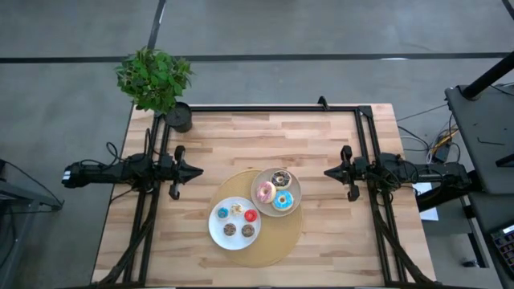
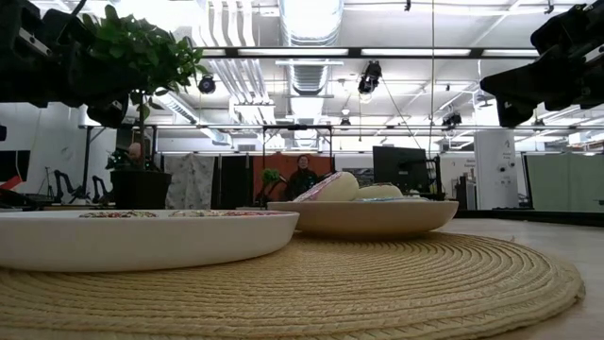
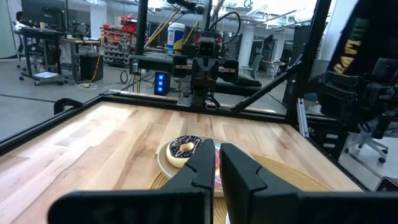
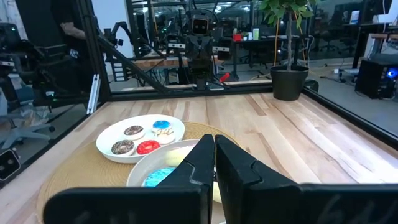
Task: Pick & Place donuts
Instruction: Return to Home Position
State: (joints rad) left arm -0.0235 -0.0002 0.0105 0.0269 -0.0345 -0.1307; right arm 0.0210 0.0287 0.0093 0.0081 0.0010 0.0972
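Note:
Three larger donuts lie in a beige plate (image 1: 295,181): pink (image 1: 265,192), chocolate (image 1: 280,178) and blue-sprinkled (image 1: 282,201). Mini donuts lie flat on a white plate (image 1: 215,233): blue (image 1: 222,213), cream (image 1: 237,209), red (image 1: 250,215) and two brown ones (image 1: 230,229). Both plates rest on a round woven mat (image 1: 269,249). My left gripper (image 1: 195,170) hovers shut, left of the plates. My right gripper (image 1: 329,172) hovers shut, right of them. In the left wrist view the chocolate donut (image 3: 185,148) shows past the fingers.
A potted plant (image 1: 178,117) stands at the table's far left corner. Black frame rails (image 1: 265,107) run along the far edge and down both sides. Bare wood lies between each gripper and the mat. People show in the room beyond (image 2: 304,179).

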